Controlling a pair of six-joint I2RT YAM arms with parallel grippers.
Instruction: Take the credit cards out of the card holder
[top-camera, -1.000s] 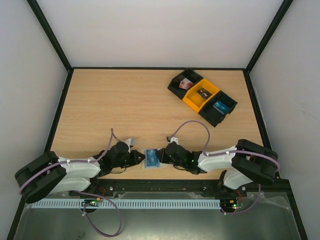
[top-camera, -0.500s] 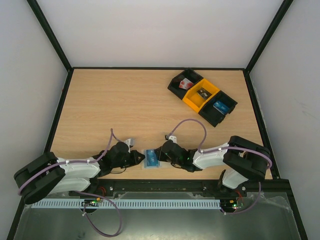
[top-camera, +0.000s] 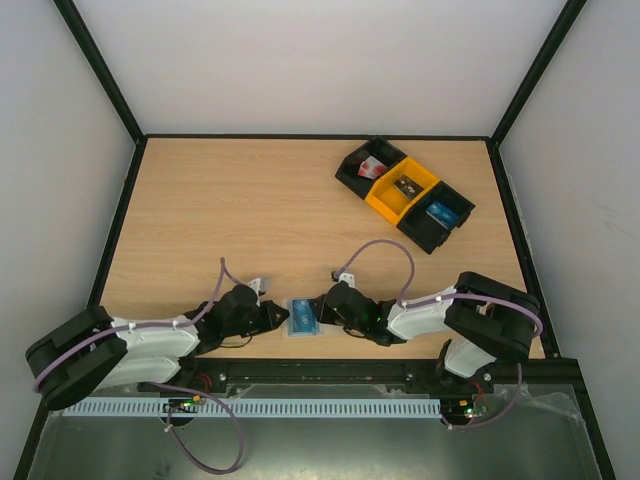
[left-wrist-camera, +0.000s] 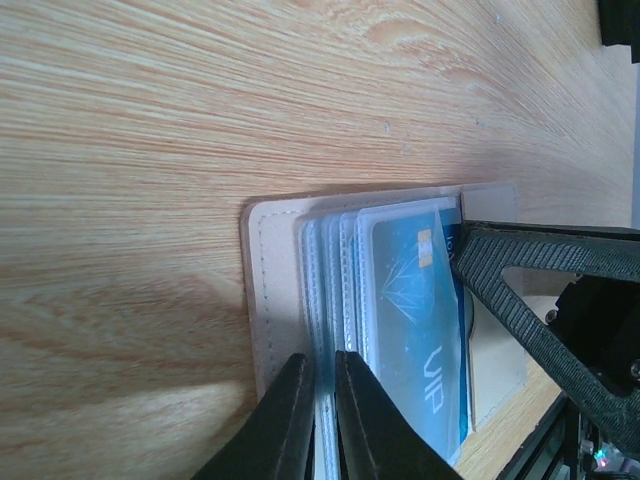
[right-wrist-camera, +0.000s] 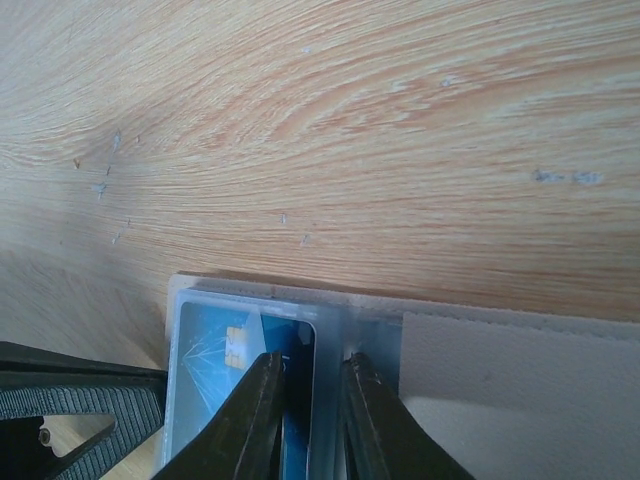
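- Card holder: the flat, translucent pale blue-grey plastic card holder (top-camera: 302, 318) lies on the wood-grain tabletop (top-camera: 250, 220) near its front edge, between the two grippers.
- Credit card: a thin bright-blue plastic credit card (left-wrist-camera: 415, 320) with teal markings sits in the uppermost pocket, not yet drawn out.
- Left gripper (left-wrist-camera: 325, 405): jaws narrow, pinching the holder's layered clear sleeves at one edge (apparently to anchor the holder against the pull).
- Right gripper (right-wrist-camera: 305, 410): jaws narrow, closed over the card's end from the other side; whether pocket film is caught with it cannot be told.
- Arm pose: both arms lie low along the near edge, forearms angled inward and wrists facing each other across the holder, so a pull would run along the tabletop.
- Far right: a row of black and yellow bins (top-camera: 405, 192) stands well apart.
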